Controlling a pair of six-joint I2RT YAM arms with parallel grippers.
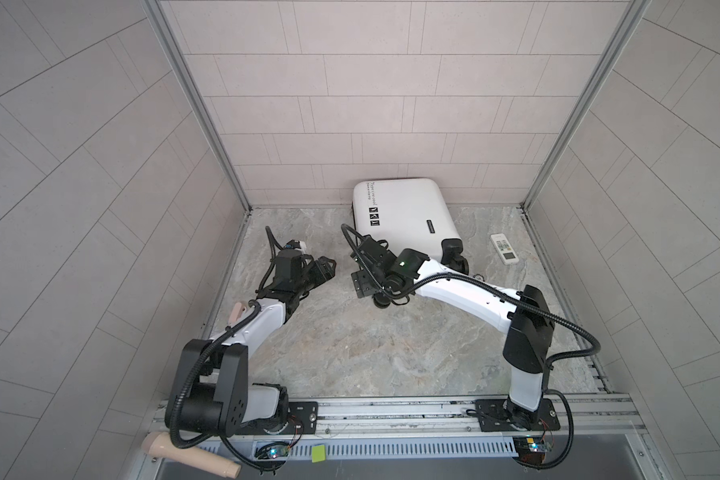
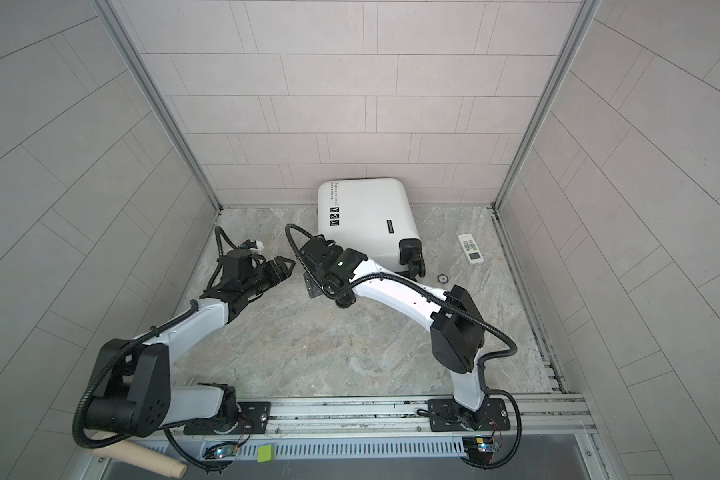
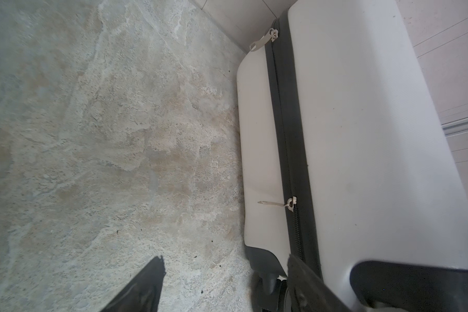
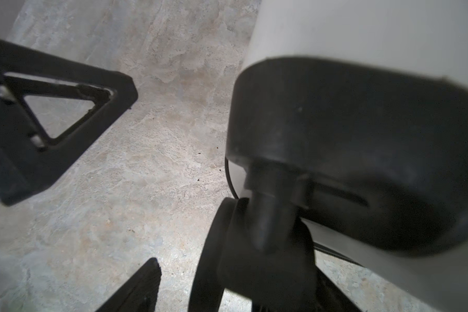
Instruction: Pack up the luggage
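The luggage [image 1: 404,214] is a white hard-shell suitcase lying closed and flat against the back wall in both top views. Its black zipper band [image 3: 287,121] carries two metal pulls, one [image 3: 277,203] close to my left gripper. My left gripper [image 3: 224,272] is open just left of the luggage's near corner, with only floor between its fingers; in a top view it shows as a black claw [image 1: 328,268]. My right gripper [image 4: 238,267] is open with a black wheel [image 4: 222,243] of the luggage between its fingers and a gap beside it. The wrist hides this gripper from above.
A white remote control [image 1: 504,248] lies on the stone floor right of the luggage, with a small round black piece [image 2: 442,278] near it. Tiled walls close the back and both sides. A beige handle [image 1: 192,455] and a green block [image 1: 319,453] sit by the front rail.
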